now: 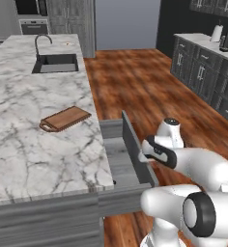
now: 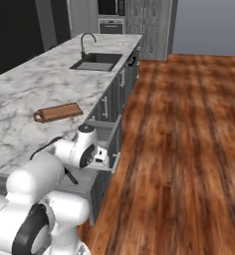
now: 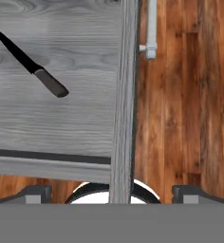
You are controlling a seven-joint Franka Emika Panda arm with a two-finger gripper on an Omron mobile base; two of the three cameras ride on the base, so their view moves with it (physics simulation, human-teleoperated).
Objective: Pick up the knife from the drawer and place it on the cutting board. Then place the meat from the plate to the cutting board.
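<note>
The slim dark knife with black handle [image 3: 31, 64] lies loose on the grey floor of the pulled-out grey wood-grain drawer [image 3: 76, 118], in the upper left of the hand view, its point toward the upper left corner. The two-finger gripper [image 3: 109, 193] stands with fingers wide apart and empty, over the drawer's front panel at the lower middle. I judge the first step, fetching the knife, is in hand: the next move calls for shifting over the handle and descending, while the small brown wooden cutting board [image 1: 65, 118] waits on the marble counter [image 1: 34, 154].

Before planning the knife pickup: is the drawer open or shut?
Open. The drawer is pulled out from the marble-topped cabinet, its grey inside exposed, with the knife lying flat on its floor.
</note>
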